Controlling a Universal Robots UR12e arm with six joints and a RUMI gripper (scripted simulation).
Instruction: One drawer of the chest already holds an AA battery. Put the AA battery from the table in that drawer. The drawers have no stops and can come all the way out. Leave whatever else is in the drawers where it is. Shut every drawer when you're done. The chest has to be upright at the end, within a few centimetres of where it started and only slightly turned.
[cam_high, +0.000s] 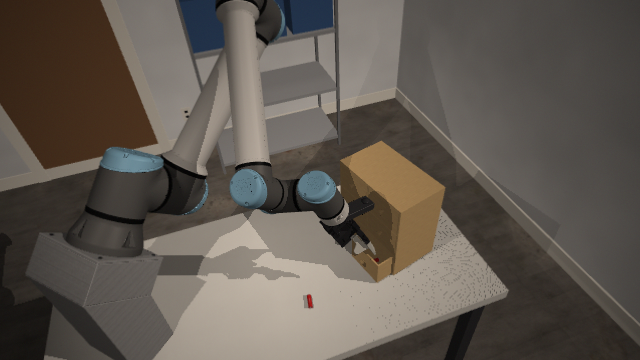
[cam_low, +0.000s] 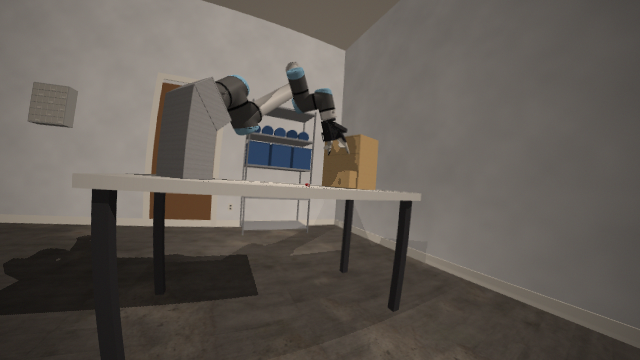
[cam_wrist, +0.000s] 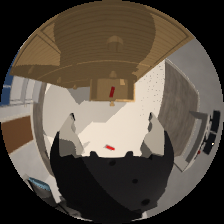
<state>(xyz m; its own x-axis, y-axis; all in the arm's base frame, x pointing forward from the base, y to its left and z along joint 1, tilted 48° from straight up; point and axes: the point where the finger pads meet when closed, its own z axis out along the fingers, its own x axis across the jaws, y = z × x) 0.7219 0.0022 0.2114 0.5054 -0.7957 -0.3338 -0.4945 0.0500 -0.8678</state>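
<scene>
The wooden chest (cam_high: 392, 175) (cam_low: 367, 160) (cam_wrist: 82, 52) stands upright on the table. A low drawer (cam_high: 383, 271) (cam_low: 346, 180) (cam_wrist: 101, 91) at its right end is pulled partly out. Inside it lies a red battery (cam_high: 376, 260) (cam_wrist: 112, 92), with a small tan piece (cam_wrist: 122, 82) near the back. Another red AA battery (cam_high: 310, 301) (cam_low: 307, 185) (cam_wrist: 110, 147) lies on the table, out in front of the chest. My gripper (cam_high: 365, 249) (cam_low: 339, 152) (cam_wrist: 111, 113) is open and empty, above and in front of the open drawer. The other drawers look shut; their contents are hidden.
The table (cam_high: 235, 320) (cam_low: 240, 188) carries the arm's grey pedestal (cam_high: 95, 280) (cam_low: 187, 130) at the far end from the chest. The chest stands near the table's far right edge. A metal shelf with blue bins (cam_high: 310, 15) (cam_low: 281, 155) stands behind the table.
</scene>
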